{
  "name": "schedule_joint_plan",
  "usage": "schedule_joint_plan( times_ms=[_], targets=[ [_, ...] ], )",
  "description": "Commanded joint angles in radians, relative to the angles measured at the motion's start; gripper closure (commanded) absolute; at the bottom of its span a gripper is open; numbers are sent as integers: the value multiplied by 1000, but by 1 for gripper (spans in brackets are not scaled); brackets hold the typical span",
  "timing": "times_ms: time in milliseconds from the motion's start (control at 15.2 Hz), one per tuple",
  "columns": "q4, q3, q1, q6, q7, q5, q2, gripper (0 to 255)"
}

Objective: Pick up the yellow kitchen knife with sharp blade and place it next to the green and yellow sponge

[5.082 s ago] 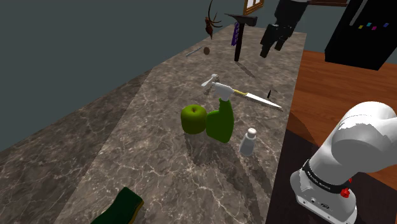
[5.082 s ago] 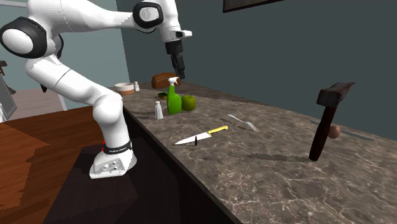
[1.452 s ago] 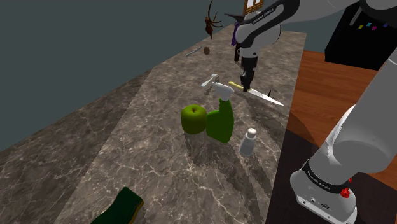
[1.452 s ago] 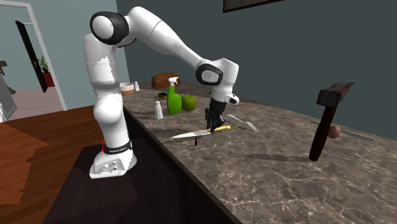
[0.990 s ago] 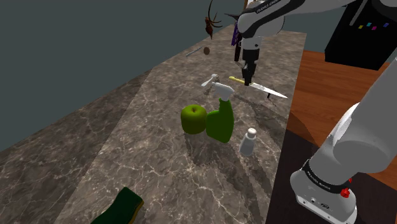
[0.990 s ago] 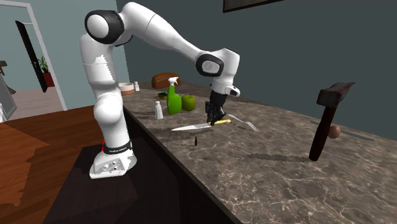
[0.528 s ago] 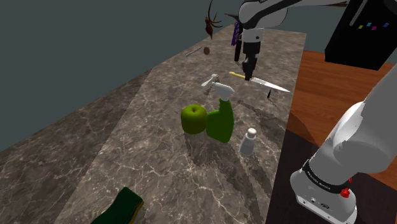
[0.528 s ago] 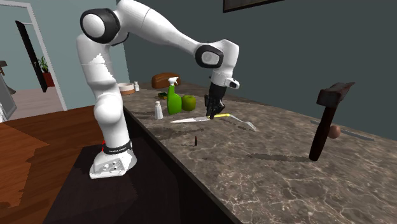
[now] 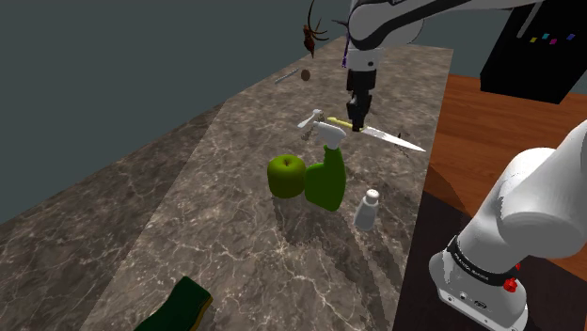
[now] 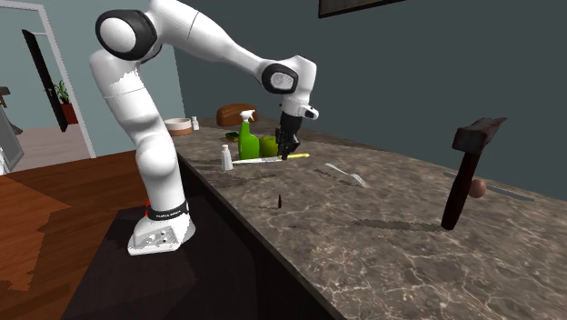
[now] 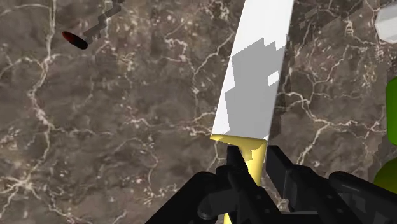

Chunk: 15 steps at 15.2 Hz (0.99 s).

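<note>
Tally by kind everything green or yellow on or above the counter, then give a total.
Apple: 1
Spray bottle: 1
Sponge: 1
Knife, yellow-handled, clasped in the gripper: 1
Total: 4

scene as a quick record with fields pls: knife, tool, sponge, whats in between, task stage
knife: held by its yellow handle, off the counter, blade roughly level
tool: shut on the knife
sponge: lying on the counter, far from the knife
in between: apple, spray bottle, shaker
task stage: knife picked up, not yet placed by the sponge
</note>
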Motion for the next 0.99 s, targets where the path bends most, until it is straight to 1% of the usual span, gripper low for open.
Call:
schedule_joint_plan(
  times_ms=[0, 462, 924],
  targets=[
    [-36, 28, 18, 10, 45, 9, -30, 255],
    [-124, 142, 95, 34, 211, 66, -111, 255],
    [-156, 261, 181, 64, 374, 143, -137, 255]
  ],
)
